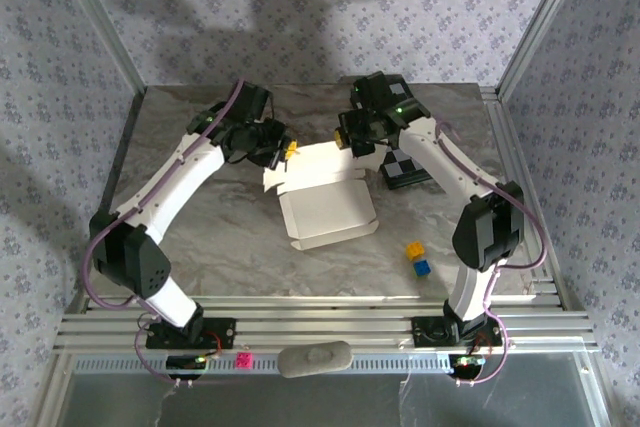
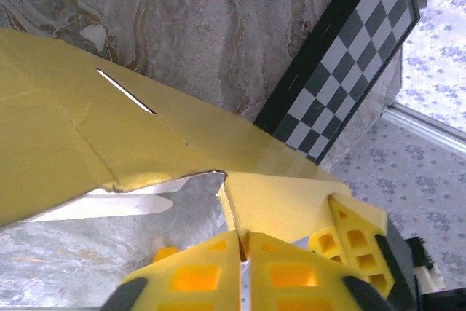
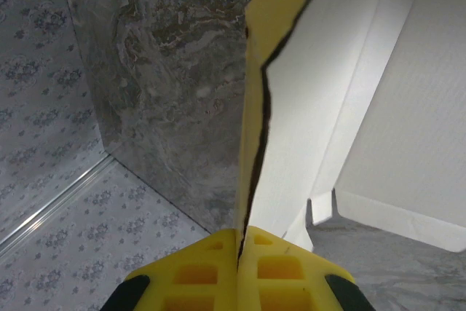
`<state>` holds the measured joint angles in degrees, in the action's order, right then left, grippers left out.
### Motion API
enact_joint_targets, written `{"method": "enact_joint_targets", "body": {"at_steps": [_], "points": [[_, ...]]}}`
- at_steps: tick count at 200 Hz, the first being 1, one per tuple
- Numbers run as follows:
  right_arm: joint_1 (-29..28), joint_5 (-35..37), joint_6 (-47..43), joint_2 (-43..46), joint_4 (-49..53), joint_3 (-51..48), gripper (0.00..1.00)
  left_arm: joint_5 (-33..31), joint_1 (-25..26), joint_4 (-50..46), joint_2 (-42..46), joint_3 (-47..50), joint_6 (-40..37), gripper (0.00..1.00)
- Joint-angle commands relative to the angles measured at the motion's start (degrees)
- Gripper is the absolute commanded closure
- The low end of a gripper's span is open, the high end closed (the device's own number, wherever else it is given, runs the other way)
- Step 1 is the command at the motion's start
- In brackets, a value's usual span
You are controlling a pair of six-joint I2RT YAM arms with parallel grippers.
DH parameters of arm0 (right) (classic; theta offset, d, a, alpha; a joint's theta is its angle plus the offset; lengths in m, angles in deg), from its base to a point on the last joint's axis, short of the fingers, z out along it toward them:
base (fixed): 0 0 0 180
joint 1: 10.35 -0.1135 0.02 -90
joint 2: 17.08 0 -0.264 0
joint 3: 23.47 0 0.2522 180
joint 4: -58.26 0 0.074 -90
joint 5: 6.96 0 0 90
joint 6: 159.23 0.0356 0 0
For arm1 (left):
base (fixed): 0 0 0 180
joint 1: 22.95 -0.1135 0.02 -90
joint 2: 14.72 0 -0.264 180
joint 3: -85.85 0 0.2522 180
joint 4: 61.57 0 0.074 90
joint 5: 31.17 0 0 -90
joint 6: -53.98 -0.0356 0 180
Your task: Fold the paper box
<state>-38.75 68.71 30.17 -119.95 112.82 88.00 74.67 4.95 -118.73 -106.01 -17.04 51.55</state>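
While both arms lean in toward the back middle of the marble table (image 1: 200, 237), we've got the left gripper (image 1: 288, 151) sitting at the far left corner of the paper box (image 1: 325, 209). From the left wrist cam, its yellow fingers (image 2: 196, 278) are squeezed nearly together. A yellow flap runs down into the seam between them, so we'd call that a pinch on the cardboard. That same view shows the box's yellow outside with a thin slot (image 2: 124, 91) cut in it. The sheet is lifted off the table there, with marble showing underneath.

Moving to the middle, the box lies opened out with its pale whitish inside facing up. The near tray part is flat on the table, and the back panel runs between the two grippers.

At the far right corner of the box we find the right gripper (image 1: 344, 139). From its wrist cam the fingers (image 3: 284, 274) are clamped tight on the edge of a yellow flap that stands straight up from them, with the white inside spreading off to the right.

Just beside that gripper, further right, is the chequered board (image 1: 405, 169). Nearer to us, well apart from the box, a small yellow cube (image 1: 413, 248) touches a blue cube (image 1: 422, 267).
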Motion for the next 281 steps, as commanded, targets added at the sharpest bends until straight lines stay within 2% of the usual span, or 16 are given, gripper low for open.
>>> {"method": "enact_joint_targets", "body": {"at_steps": [1,11,22,36,52,72,97,120,142,179,234,257,281], "points": [[0.27,-0.51,-1.46,2.88,-2.30,-1.78,1.00,2.50,-3.86,7.75,4.02,1.18,-0.90,0.57],[0.76,-0.79,-2.11,2.85,-2.57,-1.93,1.00,2.89,-6.25,8.45,5.73,0.33,-6.99,0.47],[1.46,-1.20,-2.91,2.68,-2.94,-1.82,1.00,-0.03,-8.54,1.92,7.99,-1.78,-14.91,0.39],[2.49,-2.79,-3.24,2.13,-4.54,-1.91,1.00,-4.20,-11.06,-4.10,11.81,-0.41,-25.43,0.38],[3.52,-5.34,-3.01,1.03,-6.08,-1.46,1.00,-3.10,-13.67,-2.52,17.63,9.65,-31.29,0.43],[4.35,-6.11,-3.24,0.17,-5.87,0.32,1.00,0.21,-15.15,4.02,23.40,25.39,-35.64,0.62],[5.26,-7.47,-3.20,-1.21,-4.82,2.57,1.00,1.74,-14.59,17.49,26.61,41.28,-40.63,0.74],[6.03,-9.08,-3.07,-2.42,-3.53,4.45,1.00,1.16,-15.29,28.25,25.74,49.02,-40.80,0.74],[6.78,-10.09,-3.20,-3.16,-2.92,5.62,1.00,4.44,-17.44,39.48,20.02,52.44,-36.77,0.75],[7.52,-12.23,-4.23,-4.22,-4.46,5.60,1.00,11.71,-17.15,53.08,7.56,50.51,-33.42,0.76],[8.03,-13.52,-2.04,-4.72,-6.09,4.90,1.00,16.78,-15.78,72.23,1.54,51.92,-28.38,0.69],[8.47,-13.53,-1.62,-4.75,-6.08,4.81,1.00,19.16,-14.28,73.12,-0.77,50.00,-27.64,0.68],[8.71,-13.61,-0.83,-5.03,-7.39,4.83,1.00,18.60,-12.71,71.86,-0.90,48.94,-28.02,0.68]]}}
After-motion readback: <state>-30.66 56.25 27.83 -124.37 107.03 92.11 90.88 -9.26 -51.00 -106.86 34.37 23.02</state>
